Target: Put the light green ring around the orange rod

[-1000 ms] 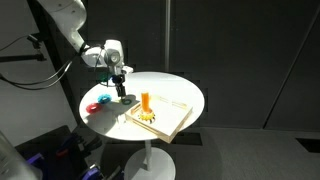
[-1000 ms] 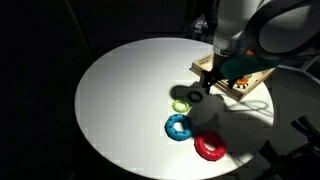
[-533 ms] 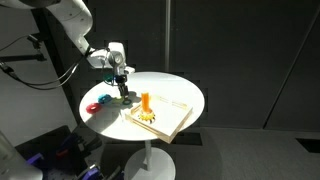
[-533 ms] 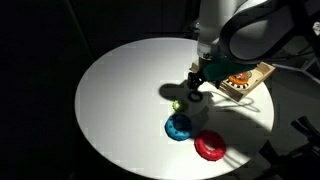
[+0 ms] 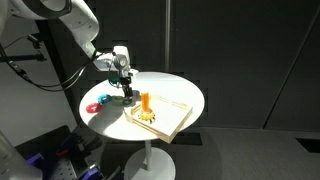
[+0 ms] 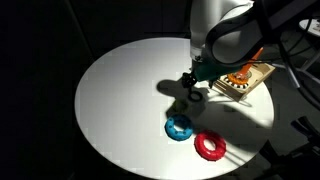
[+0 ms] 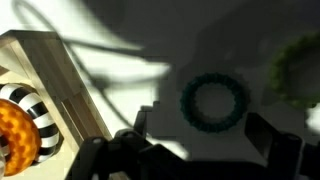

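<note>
The dark teal ring (image 7: 213, 102) lies flat on the white table, in the gripper's shadow. My gripper (image 7: 205, 135) is open just above it, with one finger (image 7: 141, 124) on each side of the ring. In both exterior views the gripper (image 5: 127, 95) (image 6: 193, 92) hangs low over the table, and the ring still shows there. The orange rod (image 5: 145, 102) stands upright on its pale wooden base (image 5: 168, 120), close beside the gripper. It also shows in the exterior view (image 6: 243, 74) and at the wrist view's lower left (image 7: 15, 138).
A blue ring (image 6: 179, 127) and a red ring (image 6: 210, 147) lie on the round white table (image 6: 120, 100) near the gripper. A blurred greenish ring shape (image 7: 298, 68) sits at the wrist view's right edge. The wooden base's edge (image 7: 60, 75) is close on the left.
My gripper has moved over the dark teal ring and come down. The ring showed beside the gripper earlier and still shows in the exterior view.
</note>
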